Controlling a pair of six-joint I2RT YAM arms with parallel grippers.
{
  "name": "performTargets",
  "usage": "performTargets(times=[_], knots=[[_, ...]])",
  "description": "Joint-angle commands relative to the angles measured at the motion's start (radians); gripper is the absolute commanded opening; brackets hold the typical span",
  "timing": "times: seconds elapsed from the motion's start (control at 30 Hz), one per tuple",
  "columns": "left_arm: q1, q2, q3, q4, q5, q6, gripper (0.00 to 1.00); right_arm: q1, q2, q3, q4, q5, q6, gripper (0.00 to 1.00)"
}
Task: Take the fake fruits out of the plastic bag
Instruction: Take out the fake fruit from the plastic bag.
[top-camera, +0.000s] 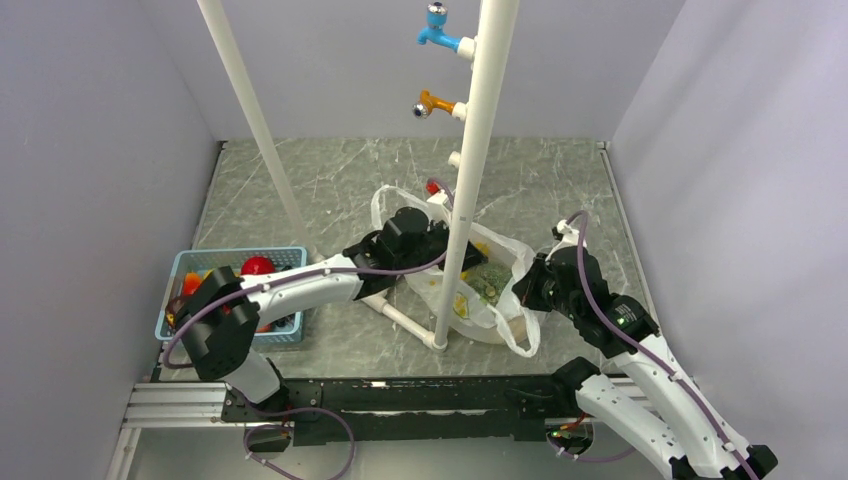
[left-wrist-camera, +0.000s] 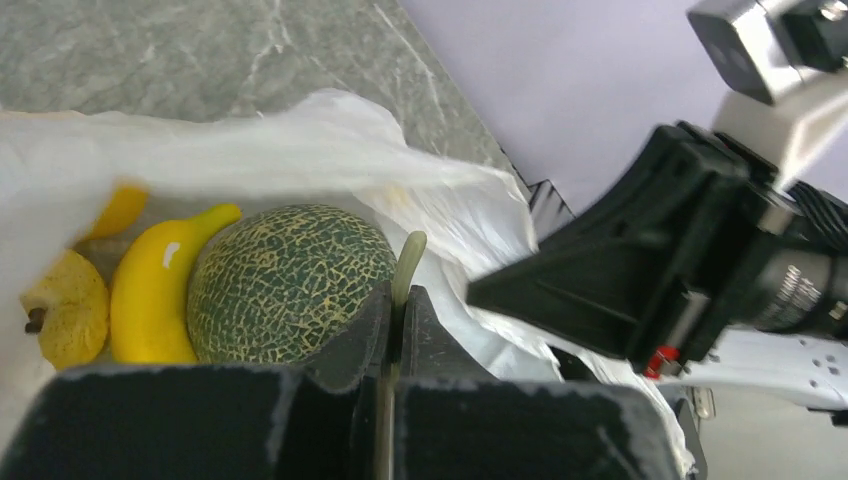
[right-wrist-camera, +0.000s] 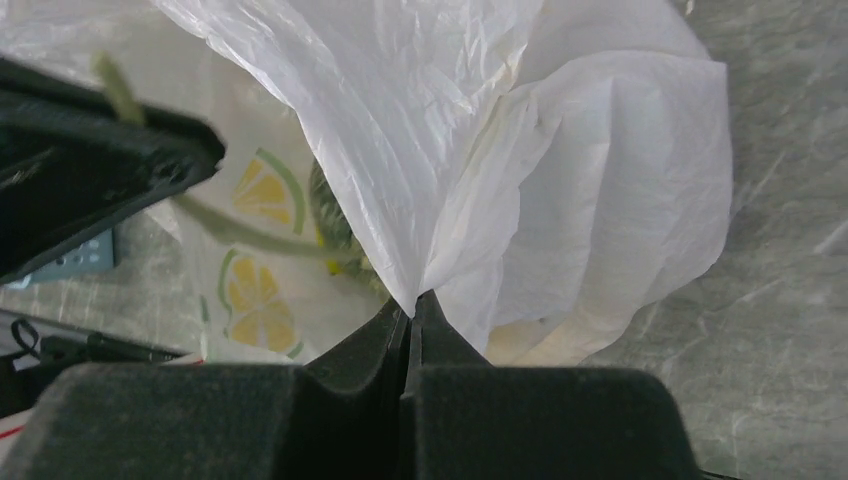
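The plastic bag (top-camera: 517, 325) lies at mid-table with its mouth open. Inside it, the left wrist view shows a green netted melon (left-wrist-camera: 290, 285), a yellow banana (left-wrist-camera: 150, 290) and a yellow round fruit (left-wrist-camera: 68, 310). My left gripper (left-wrist-camera: 398, 300) reaches into the bag's mouth (top-camera: 440, 245) and is shut on the melon's pale green stem (left-wrist-camera: 408, 255). My right gripper (right-wrist-camera: 412, 300) is shut on a fold of the bag (right-wrist-camera: 560, 180) at its right edge (top-camera: 525, 285). The melon (top-camera: 490, 282) shows through the open mouth from above.
A light-blue basket (top-camera: 200, 262) at the left holds a red fruit (top-camera: 257, 265) and other pieces. A white pipe frame (top-camera: 470, 170) with toy taps stands over the bag; a slanted pole (top-camera: 255, 120) rises behind. The grey marble table (top-camera: 330, 180) has walls on three sides.
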Motion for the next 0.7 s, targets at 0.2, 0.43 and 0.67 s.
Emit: performTargets(times=[0.2, 0.43, 0.67], knots=[[-0.029, -0.137, 0.038, 0.031, 0.020, 0.023, 0.00, 0.001, 0.032, 0.034, 0.108, -0.024, -0.056, 0.00], [-0.032, -0.106, 0.221, -0.140, -0.117, 0.036, 0.00, 0.001, 0.032, 0.003, 0.150, -0.181, -0.096, 0.00], [-0.037, -0.094, 0.356, -0.277, -0.204, 0.159, 0.00, 0.000, 0.033, 0.004, 0.101, -0.115, -0.079, 0.00]])
